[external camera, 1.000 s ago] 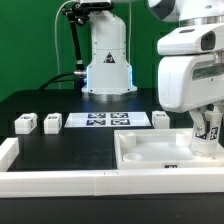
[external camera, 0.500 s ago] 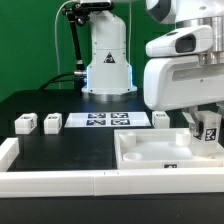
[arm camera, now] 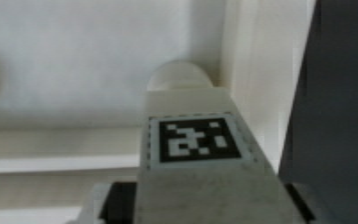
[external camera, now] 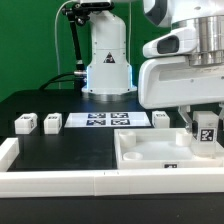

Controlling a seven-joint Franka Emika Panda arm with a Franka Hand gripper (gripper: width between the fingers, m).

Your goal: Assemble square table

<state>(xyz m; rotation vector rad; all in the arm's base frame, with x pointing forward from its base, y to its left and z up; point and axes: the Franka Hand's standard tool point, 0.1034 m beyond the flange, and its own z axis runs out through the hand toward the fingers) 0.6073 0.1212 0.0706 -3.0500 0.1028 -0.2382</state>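
The square tabletop slab lies at the exterior view's right front, rim up. My gripper is shut on a white marker-tagged leg block and holds it at the slab's near right corner. In the wrist view the leg fills the middle, its tag facing the camera, its tip close to the slab's inner corner; whether it touches is not clear. Three more leg blocks stand on the black table: two at the left and one beside the marker board.
The marker board lies flat mid-table. A long low white barrier wall runs along the front and left edge. The robot's white base stands at the back.
My gripper with the leg block has barely shifted, at the slab's near right corner. The loose legs have not moved.
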